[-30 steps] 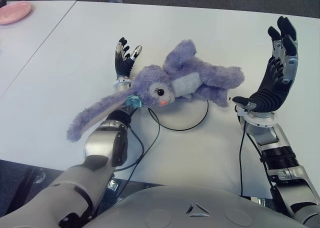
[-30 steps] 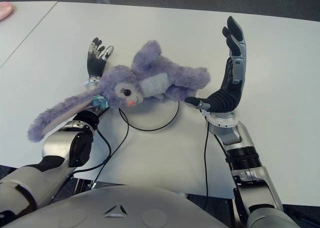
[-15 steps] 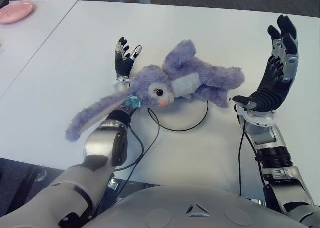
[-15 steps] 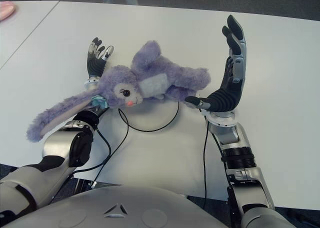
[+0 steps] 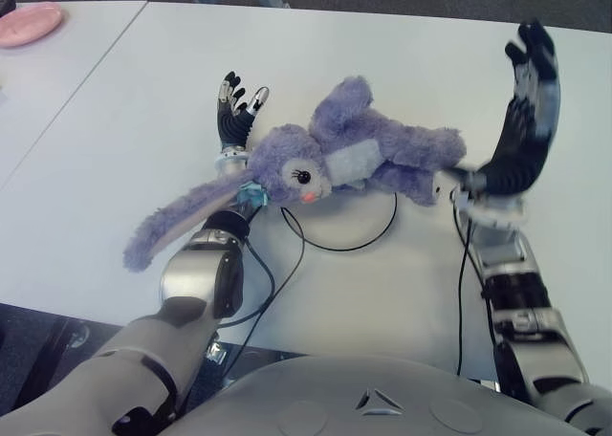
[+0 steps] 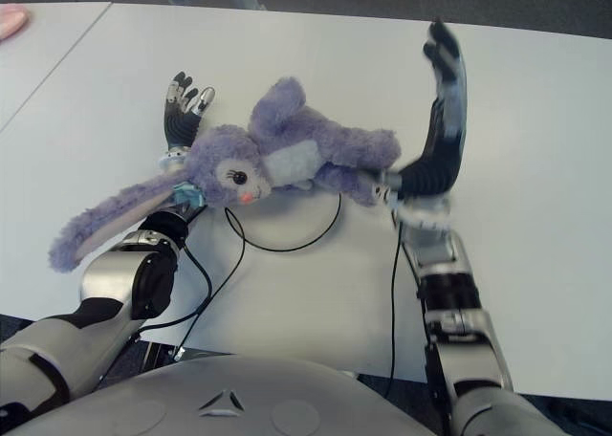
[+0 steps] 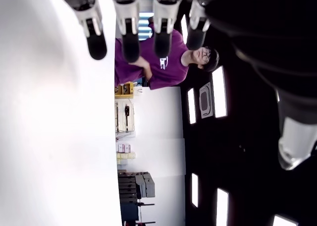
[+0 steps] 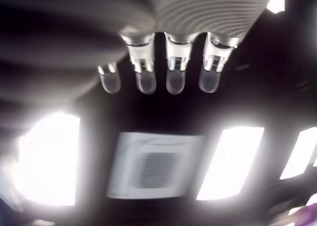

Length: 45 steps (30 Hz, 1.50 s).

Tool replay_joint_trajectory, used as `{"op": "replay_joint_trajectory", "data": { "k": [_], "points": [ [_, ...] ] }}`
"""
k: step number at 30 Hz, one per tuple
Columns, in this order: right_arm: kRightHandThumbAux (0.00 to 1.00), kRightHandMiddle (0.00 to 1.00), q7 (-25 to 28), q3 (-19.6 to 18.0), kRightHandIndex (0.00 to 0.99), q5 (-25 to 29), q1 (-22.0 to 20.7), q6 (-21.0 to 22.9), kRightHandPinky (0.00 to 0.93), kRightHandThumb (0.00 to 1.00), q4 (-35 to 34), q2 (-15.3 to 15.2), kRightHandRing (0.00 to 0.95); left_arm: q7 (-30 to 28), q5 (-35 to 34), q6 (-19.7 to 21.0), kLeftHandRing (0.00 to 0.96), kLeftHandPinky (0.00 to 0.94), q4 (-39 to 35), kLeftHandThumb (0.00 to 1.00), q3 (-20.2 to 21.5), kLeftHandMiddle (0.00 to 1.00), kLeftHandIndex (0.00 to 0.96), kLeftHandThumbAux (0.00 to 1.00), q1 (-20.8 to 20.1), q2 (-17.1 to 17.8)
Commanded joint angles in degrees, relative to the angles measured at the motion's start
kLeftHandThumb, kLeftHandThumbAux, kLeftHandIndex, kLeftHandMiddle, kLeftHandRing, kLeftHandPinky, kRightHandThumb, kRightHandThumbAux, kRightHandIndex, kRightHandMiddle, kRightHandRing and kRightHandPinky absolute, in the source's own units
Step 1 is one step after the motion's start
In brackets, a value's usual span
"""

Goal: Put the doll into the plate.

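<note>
Purple plush rabbit doll (image 5: 359,159) lies across the left forearm, over a black cable loop (image 5: 344,235) on the white desk (image 5: 382,44). Left hand (image 5: 234,111) and right hand (image 5: 521,120): fingers extended, empty. Pink plate (image 5: 29,22) sits far left.

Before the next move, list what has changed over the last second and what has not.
The right hand has swung in toward the doll, its open palm now close beside the doll's feet, fingers upright; nothing has been grasped. The doll's long ear still lies over the left forearm. Unchanged: the doll lies across the left arm, the left hand stays open beyond its head, and the pink plate stays at the far left on the table.
</note>
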Motion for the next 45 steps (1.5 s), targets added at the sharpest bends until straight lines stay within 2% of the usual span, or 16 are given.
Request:
{"op": "replay_joint_trajectory", "data": {
  "k": [1, 4, 10, 17, 27, 37, 41, 45],
  "points": [
    [0.673, 0.037, 24.2, -12.7, 0.004, 23.9, -21.6, 17.5, 0.068, 0.008, 38.1, -1.7, 0.026, 1.3, -0.5, 9.8, 0.128, 0.153, 9.8, 0.0, 1.1, 0.119, 0.109, 0.573, 14.1, -2.0],
    [0.67, 0.045, 28.6, -14.9, 0.005, 24.9, -23.8, 21.1, 0.063, 0.002, 43.3, -2.3, 0.031, 1.1, -0.4, 9.3, 0.129, 0.155, 9.8, 0.0, 1.0, 0.118, 0.107, 0.573, 14.2, -1.9],
    [0.669, 0.052, 35.4, -17.6, 0.007, 26.8, -24.7, 25.0, 0.039, 0.0, 48.4, -3.2, 0.029, 1.1, -0.4, 9.0, 0.128, 0.153, 9.8, 0.0, 0.9, 0.116, 0.111, 0.576, 14.4, -1.7],
    [0.676, 0.052, 40.3, -20.8, 0.015, 29.6, -25.5, 30.3, 0.034, 0.0, 52.1, -2.9, 0.026, 1.2, -0.3, 9.5, 0.126, 0.151, 9.8, 0.0, 0.9, 0.116, 0.111, 0.583, 14.5, -1.3],
    [0.706, 0.048, 42.4, -23.1, 0.028, 30.5, -25.9, 33.9, 0.053, 0.0, 55.6, -2.6, 0.027, 0.8, -0.5, 9.2, 0.125, 0.145, 9.8, 0.0, 1.1, 0.114, 0.116, 0.58, 14.8, -0.9],
    [0.733, 0.046, 42.0, -24.8, 0.033, 30.4, -25.2, 35.5, 0.061, 0.0, 56.8, -1.5, 0.032, 0.9, 0.0, 9.0, 0.123, 0.138, 9.7, 0.0, 0.6, 0.111, 0.122, 0.572, 15.0, -0.6],
    [0.74, 0.047, 41.6, -25.2, 0.034, 30.3, -24.8, 35.8, 0.058, 0.0, 56.9, -0.6, 0.034, 1.2, 0.2, 9.6, 0.122, 0.135, 9.8, 0.0, 0.4, 0.11, 0.125, 0.572, 14.9, -0.4],
    [0.751, 0.047, 41.5, -25.3, 0.033, 30.0, -23.4, 34.7, 0.05, 0.0, 57.0, 1.9, 0.031, 0.9, 0.2, 9.8, 0.122, 0.136, 9.8, 0.0, 0.4, 0.112, 0.12, 0.565, 14.8, -0.2]
  ]
}}
